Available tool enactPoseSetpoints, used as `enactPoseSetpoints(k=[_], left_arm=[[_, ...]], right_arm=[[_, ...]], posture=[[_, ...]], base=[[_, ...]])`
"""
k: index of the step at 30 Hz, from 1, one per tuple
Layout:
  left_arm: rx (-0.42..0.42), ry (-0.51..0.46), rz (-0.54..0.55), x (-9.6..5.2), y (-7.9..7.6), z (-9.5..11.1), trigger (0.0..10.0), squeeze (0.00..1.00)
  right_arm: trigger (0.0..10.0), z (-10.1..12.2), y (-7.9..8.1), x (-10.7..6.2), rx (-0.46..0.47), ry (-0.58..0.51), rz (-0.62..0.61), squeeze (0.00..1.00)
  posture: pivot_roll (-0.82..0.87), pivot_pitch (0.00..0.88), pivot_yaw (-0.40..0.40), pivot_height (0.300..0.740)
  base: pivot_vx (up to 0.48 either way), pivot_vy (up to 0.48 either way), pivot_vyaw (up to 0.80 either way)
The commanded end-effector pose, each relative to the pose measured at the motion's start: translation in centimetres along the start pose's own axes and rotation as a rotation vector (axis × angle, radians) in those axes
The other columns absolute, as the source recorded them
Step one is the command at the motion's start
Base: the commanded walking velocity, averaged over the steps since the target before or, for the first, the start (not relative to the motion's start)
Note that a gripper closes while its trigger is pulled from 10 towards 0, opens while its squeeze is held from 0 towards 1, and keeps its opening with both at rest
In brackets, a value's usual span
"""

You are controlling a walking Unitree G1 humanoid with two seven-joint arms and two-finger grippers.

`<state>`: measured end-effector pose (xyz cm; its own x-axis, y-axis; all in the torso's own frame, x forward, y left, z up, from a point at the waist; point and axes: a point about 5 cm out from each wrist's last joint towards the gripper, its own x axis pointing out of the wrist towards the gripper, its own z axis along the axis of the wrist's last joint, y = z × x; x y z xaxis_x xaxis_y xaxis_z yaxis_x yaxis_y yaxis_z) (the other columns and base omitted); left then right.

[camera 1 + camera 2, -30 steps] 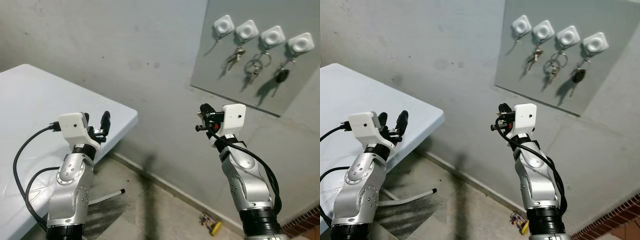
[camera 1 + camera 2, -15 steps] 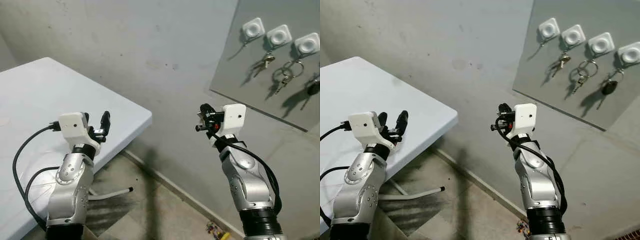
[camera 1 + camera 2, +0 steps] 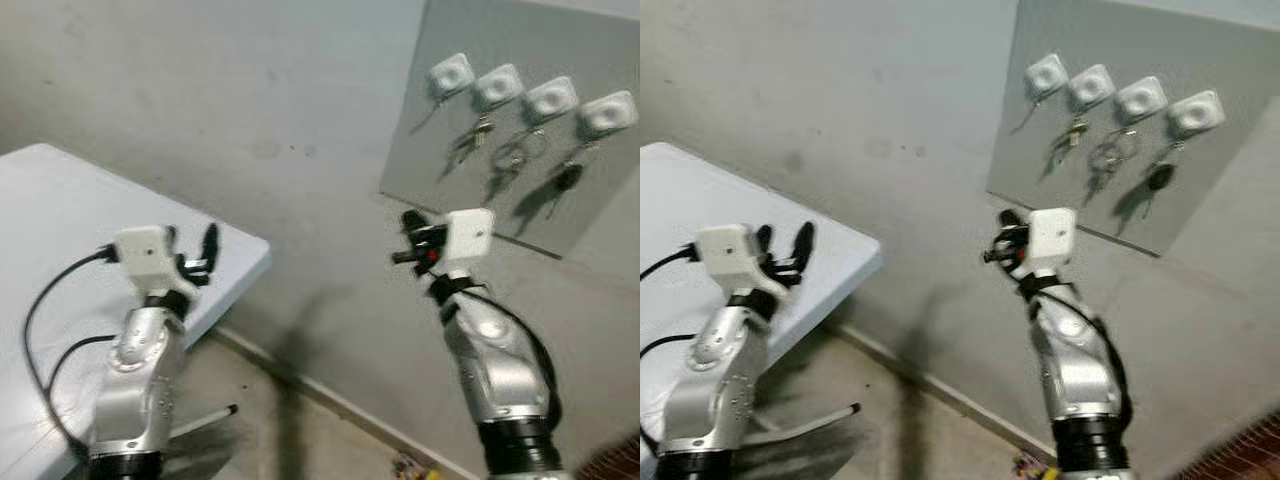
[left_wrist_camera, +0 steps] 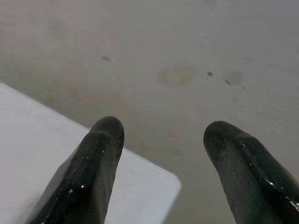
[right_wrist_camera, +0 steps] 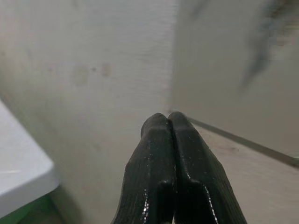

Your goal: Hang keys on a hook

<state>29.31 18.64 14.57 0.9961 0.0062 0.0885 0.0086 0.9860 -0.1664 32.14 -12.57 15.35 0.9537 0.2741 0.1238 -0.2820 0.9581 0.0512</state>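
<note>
The view swings back toward the hook board [image 3: 520,130]; right tool [image 3: 408,240] pinched shut, left tool [image 3: 205,250] wide, no keys visibly held.

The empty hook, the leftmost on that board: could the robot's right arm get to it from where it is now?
Probably not yet. The right gripper, fingers shut, is held up well below and short of the empty hook on the grey board. Nothing stands between them, but the robot likely has to step closer.

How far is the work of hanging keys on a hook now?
Done: three hooks on the wall board already carry keys; the leftmost hook looks free. In hand: the right hand is shut and the left hand open, neither visibly holding keys. Left: everything.
</note>
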Motion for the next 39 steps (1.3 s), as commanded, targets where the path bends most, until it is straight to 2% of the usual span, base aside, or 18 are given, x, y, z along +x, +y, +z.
enactPoseSetpoints(k=[1,19,20,23,35,39], left_arm=[[0.009,-0.008,-0.021,0.2,-0.7,0.2,10.0,0.0],[0.016,-0.019,-0.046,0.2,-1.3,0.6,10.0,0.0],[0.051,-0.032,-0.112,0.5,-2.3,1.0,10.0,0.0],[0.082,-0.044,-0.182,0.7,-3.3,1.5,10.0,0.0],[0.084,-0.047,-0.235,1.0,-4.2,1.8,10.0,0.0],[0.089,-0.052,-0.282,1.1,-5.0,2.1,10.0,0.0]], right_arm=[[10.0,0.7,-0.7,-0.1,-0.013,-0.025,-0.017,0.0],[10.0,0.7,-0.5,-0.1,-0.012,-0.021,0.008,0.0],[10.0,1.0,-0.4,0.0,-0.021,-0.024,0.039,0.0],[10.0,1.3,-0.4,0.2,-0.033,-0.031,0.065,0.0],[10.0,1.3,-0.2,0.4,-0.03,-0.037,0.072,0.0],[10.0,1.4,0.0,0.5,-0.03,-0.038,0.083,0.0]], posture=[[-0.08,0.0,-0.043,0.74],[-0.08,0.01,-0.043,0.74],[-0.09,0.02,-0.043,0.74],[-0.09,0.022,-0.042,0.74],[-0.09,0.027,-0.032,0.74],[-0.08,0.028,-0.032,0.74]], base=[[0.251,0.0,0.0],[0.0,0.0,0.0],[0.0,0.0,0.0],[0.0,0.0,0.0],[0.0,0.0,0.0],[0.0,0.0,0.0]])
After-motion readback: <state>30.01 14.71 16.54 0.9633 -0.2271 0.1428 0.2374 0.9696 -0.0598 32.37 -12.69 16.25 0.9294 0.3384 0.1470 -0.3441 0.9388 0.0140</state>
